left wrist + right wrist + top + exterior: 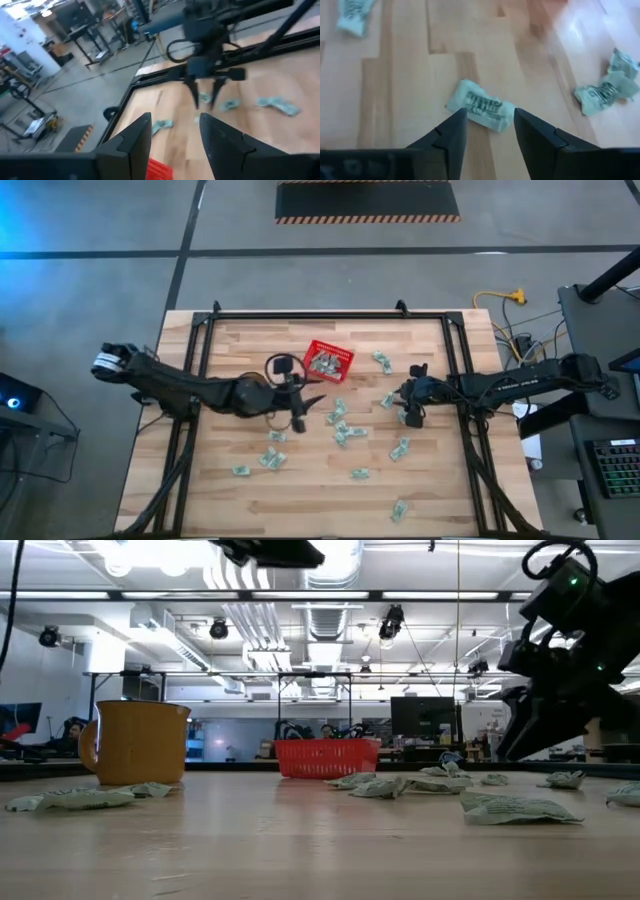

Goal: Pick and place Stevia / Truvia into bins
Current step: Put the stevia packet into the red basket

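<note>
The red basket (pixel 329 361) sits on the wooden bench (pixel 300 500) close to the far edge, about midway between the bench's left and right sides, with several pale sachets already lying inside it. In the low view it shows as a low red latticed box (pixel 327 757) well back on the bench, with a yellow mug (pixel 138 742) standing nearer and to the side.

Loose Stevia / Truvia sachets (pixel 341 430) are scattered over the middle and right of the bench, from just beside the basket down toward the near edge; 1 lies close to the near edge, a little right of centre, and a few lie left of centre (pixel 271 458).

The left gripper (pixel 300 412) hangs over the middle of the bench, just on the near side of the basket. Its wrist view shows its 2 dark fingers (pixel 130 145) parted with nothing between them, a corner of the red basket (pixel 159 170) showing low between them.

The right gripper (pixel 410 412) is near the right edge of the bench, among the sachets there. Its wrist view shows its fingers (pixel 449 137) spread apart and low over the wood, with 1 crumpled sachet (pixel 481 107) lying flat just beyond the fingertips, across the gap; it is not gripped. A pair of crumpled sachets (pixel 606 90) lies apart from it, off to one side
</note>
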Motion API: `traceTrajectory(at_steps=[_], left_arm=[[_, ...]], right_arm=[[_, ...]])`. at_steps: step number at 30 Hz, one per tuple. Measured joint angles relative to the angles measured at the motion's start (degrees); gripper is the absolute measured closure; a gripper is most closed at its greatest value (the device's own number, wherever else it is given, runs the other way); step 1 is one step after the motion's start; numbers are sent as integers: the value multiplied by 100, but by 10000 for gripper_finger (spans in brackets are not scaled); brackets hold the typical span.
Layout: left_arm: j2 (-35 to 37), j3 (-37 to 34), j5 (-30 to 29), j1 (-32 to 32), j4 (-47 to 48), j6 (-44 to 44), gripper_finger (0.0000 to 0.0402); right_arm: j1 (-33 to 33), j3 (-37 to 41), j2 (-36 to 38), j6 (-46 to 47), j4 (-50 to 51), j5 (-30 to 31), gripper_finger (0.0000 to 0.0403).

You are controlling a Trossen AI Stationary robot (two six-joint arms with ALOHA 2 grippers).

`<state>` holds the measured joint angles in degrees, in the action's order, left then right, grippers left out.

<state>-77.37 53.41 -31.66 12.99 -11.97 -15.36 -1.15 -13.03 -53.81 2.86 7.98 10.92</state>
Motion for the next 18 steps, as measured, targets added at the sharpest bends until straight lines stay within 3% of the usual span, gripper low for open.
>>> traceTrajectory(at_steps=[8,18], left_arm=[[208,-42,2,323,1,-4,250],[202,-42,-5,326,59,-6,250]], right_arm=[[-493,-73,-625,490,-419,-137,239],[-715,-261,-1734,238,-882,-413,254]])
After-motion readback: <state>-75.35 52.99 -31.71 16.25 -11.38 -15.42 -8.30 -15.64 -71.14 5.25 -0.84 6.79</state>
